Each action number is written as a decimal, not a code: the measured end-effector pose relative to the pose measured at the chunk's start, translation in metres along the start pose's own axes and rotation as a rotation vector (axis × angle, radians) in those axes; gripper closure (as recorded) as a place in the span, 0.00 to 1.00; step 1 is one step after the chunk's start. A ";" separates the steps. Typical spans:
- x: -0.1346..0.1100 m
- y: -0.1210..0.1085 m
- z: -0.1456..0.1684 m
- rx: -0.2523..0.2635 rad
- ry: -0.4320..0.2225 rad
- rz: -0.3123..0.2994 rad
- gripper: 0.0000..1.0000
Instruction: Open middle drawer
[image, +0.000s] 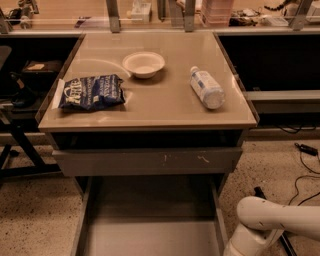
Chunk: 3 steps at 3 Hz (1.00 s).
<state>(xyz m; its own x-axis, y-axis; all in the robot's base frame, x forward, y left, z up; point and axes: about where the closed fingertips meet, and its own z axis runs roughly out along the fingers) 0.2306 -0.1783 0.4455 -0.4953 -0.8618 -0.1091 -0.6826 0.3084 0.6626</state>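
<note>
The middle drawer (150, 232) is seen pulled out at 6 o'clock, its front cut off. The hand is hidden past the arm (272, 222) at 5 o'clock; its opening cannot be told.

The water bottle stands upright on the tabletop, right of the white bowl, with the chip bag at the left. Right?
No. The camera view shows the water bottle lying on its side, not upright. It is right of the white bowl, with the chip bag at the left. The end effector is out of view; only the white arm shows at lower right.
</note>
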 end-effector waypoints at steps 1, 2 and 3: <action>-0.011 0.001 -0.011 0.017 -0.015 -0.014 0.00; -0.023 0.025 -0.038 0.096 -0.084 -0.038 0.00; -0.002 0.064 -0.078 0.222 -0.140 0.013 0.00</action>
<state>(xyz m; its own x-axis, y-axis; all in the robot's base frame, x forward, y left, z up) 0.2299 -0.1882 0.5463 -0.5640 -0.7978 -0.2130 -0.7689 0.4134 0.4877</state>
